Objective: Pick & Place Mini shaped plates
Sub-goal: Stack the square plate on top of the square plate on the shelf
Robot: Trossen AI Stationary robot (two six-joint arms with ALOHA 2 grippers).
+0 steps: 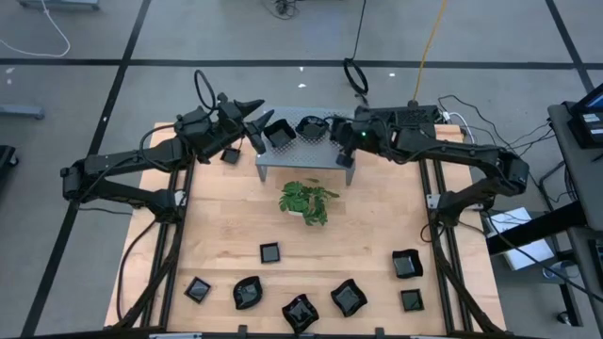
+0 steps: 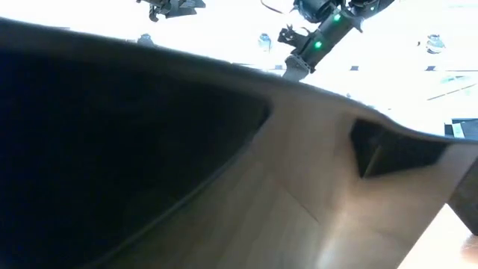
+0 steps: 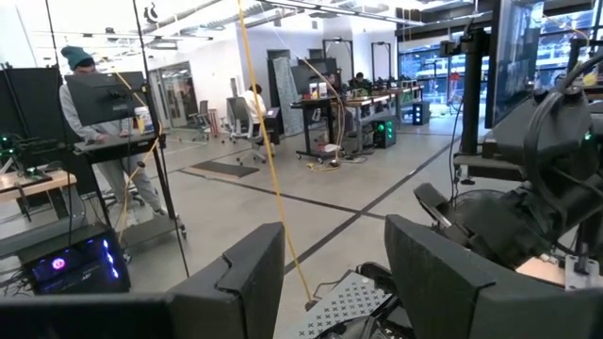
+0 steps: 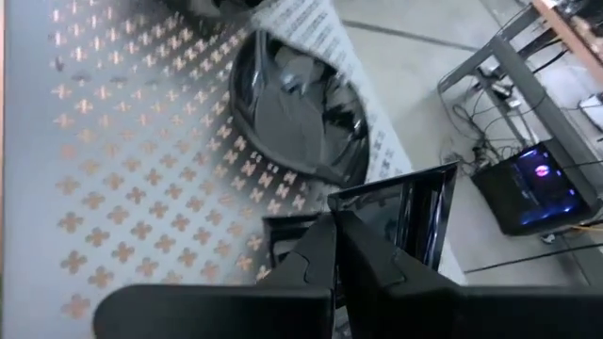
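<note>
Glossy black mini plates are spread over the pale wood table [image 1: 217,235], w/ most in a loose row at the near edge: a small square one [image 1: 197,289], a wavy-edged one [image 1: 247,293], another [image 1: 300,313], a rounded-square one [image 1: 348,298], a small square [image 1: 411,300] and a larger rounded one [image 1: 406,264]. One more square plate [image 1: 269,251] lies alone nearer mid-table, just in front of the green plant [image 1: 307,201]. Another small plate [image 1: 230,155] lies on the wood by the left end of the grey perforated stand [image 1: 300,155] at the far edge.

On the stand's top sit a square plate [image 1: 279,135] and a wavy round one [image 1: 310,126]; the right wrist view shows that wavy plate [image 4: 297,108] lying on the cross-punched metal, w/ a square dish [image 4: 415,217] propped at the stand's edge.

The left gripper [image 1: 256,121] hangs over the stand's left end, fingers [image 3: 250,273] about half open w/ nothing between them, pointing out toward the room. The right gripper [image 1: 343,156] reaches in at the stand's right end, fingers [image 4: 316,259] pressed together right at the square dish's edge; can't tell whether they pinch its rim.

Beyond the table, a person [image 3: 94,141] in a teal cap stands at a desk. The low view is mostly blocked by a dark plate up close.
</note>
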